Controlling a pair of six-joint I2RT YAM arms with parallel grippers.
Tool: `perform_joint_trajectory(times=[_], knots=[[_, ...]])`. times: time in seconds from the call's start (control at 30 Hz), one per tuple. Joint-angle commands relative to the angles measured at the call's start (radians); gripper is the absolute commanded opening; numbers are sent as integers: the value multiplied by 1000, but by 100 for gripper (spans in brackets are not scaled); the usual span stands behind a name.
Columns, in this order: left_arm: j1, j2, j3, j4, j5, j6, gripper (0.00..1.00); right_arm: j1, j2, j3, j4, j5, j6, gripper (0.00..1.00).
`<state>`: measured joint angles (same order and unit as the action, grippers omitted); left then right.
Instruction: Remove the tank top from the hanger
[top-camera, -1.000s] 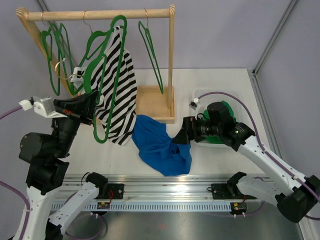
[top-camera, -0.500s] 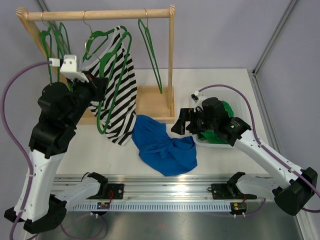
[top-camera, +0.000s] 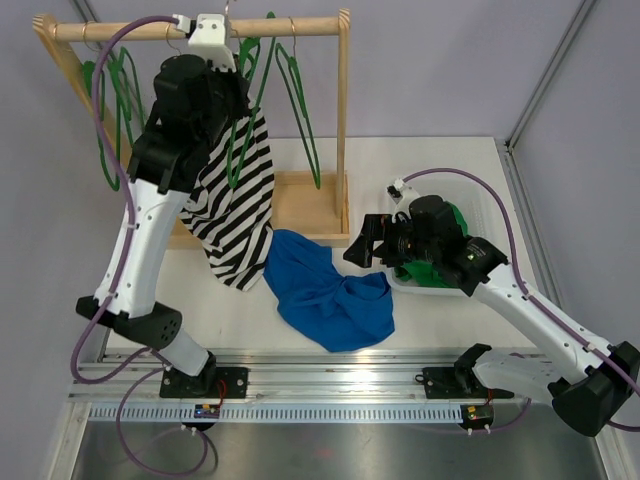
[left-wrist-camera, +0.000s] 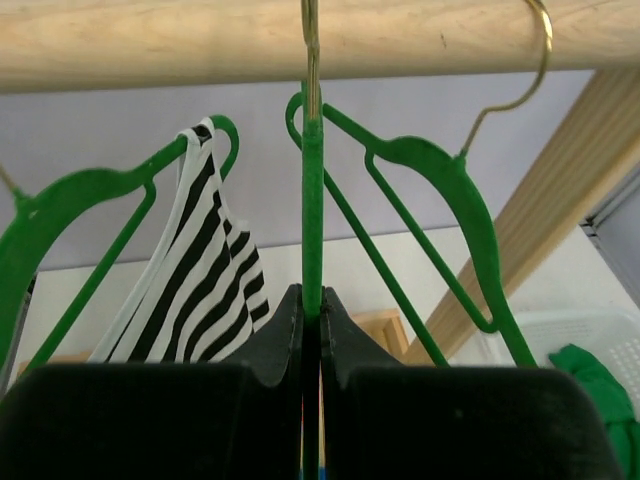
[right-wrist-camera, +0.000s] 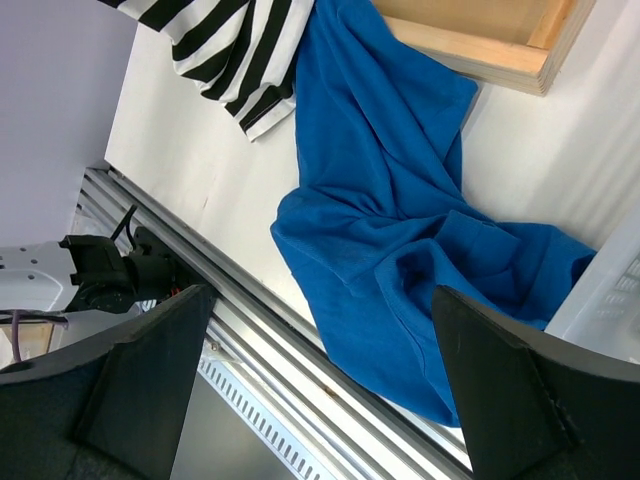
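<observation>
Left gripper (left-wrist-camera: 312, 312) has slid level toward the rail (left-wrist-camera: 200, 40), pinched shut on the green hanger (left-wrist-camera: 312, 200) | striped tank top (left-wrist-camera: 215, 275) hangs left-below the tool, strap still hooked, not freed | right gripper (top-camera: 361, 243) gaping, idle.

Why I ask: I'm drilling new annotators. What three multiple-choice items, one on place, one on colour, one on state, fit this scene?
1. Where does the blue cloth lie? A) in a bin B) on the table by the rack's wooden base C) over the rail
2. The tank top is A) black-and-white striped B) plain red C) yellow
3. The left tool is A) open B) shut on a green hanger C) shut on the blue cloth
Key: 1 B, it spreads on the tabletop; 2 A, stripes show overhead; 3 B, its fingers pinch the hanger.
</observation>
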<state>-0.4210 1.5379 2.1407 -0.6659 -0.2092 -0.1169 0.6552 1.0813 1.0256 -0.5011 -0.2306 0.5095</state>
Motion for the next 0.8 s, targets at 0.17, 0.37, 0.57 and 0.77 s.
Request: perform_joint_trajectory(times=[0.17,0.37,0.57,0.77], knots=[[1,171,208,46,-38,99,0,3,3,-42,91,-58,38,99],[-5,174,136,5,-33,80,0,3,26,-61,127,-84,49,99],[-19,192,214,-81,-12,74,8,3,98,-47,170,-148,67,99],[-28,150,208,-106,22,66,27,3,178,-55,231,-196,89,100]])
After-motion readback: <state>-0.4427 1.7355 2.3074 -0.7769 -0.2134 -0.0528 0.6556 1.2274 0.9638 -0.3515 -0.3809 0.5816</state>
